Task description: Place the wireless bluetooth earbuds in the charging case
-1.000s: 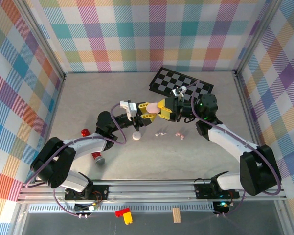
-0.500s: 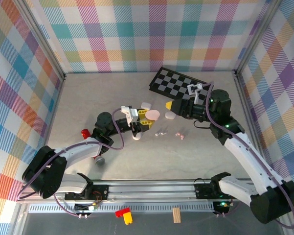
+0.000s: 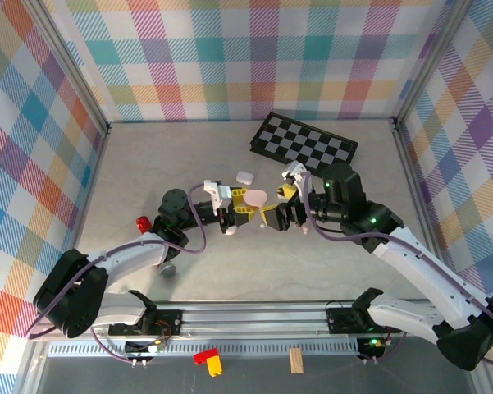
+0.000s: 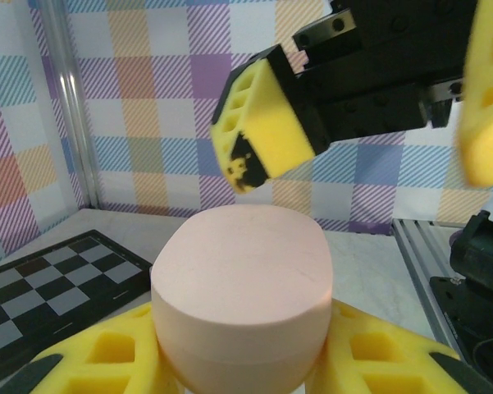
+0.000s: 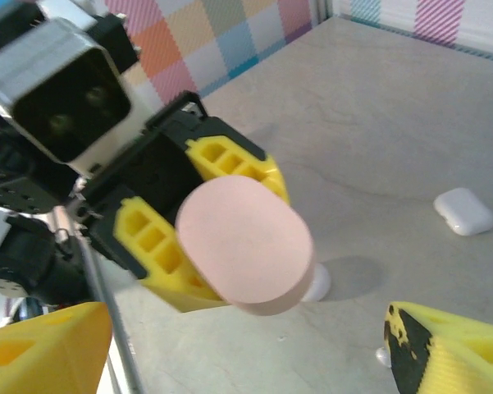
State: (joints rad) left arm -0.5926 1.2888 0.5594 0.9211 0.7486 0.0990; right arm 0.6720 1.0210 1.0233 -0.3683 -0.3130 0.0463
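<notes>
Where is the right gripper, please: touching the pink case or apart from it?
Apart. The right wrist view shows both fingers of the right gripper clear of the pink case, a gap each side.

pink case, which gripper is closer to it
Left. The left gripper is clamped on the pink case; the right gripper hangs open just beside it, apart.

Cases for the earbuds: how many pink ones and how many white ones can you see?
Pink case, gripped in the left tool: 1
White case, lying on the table: 1
White rounded thing, partly hidden below the pink case, probably a case too: 1
Total: 3
</notes>
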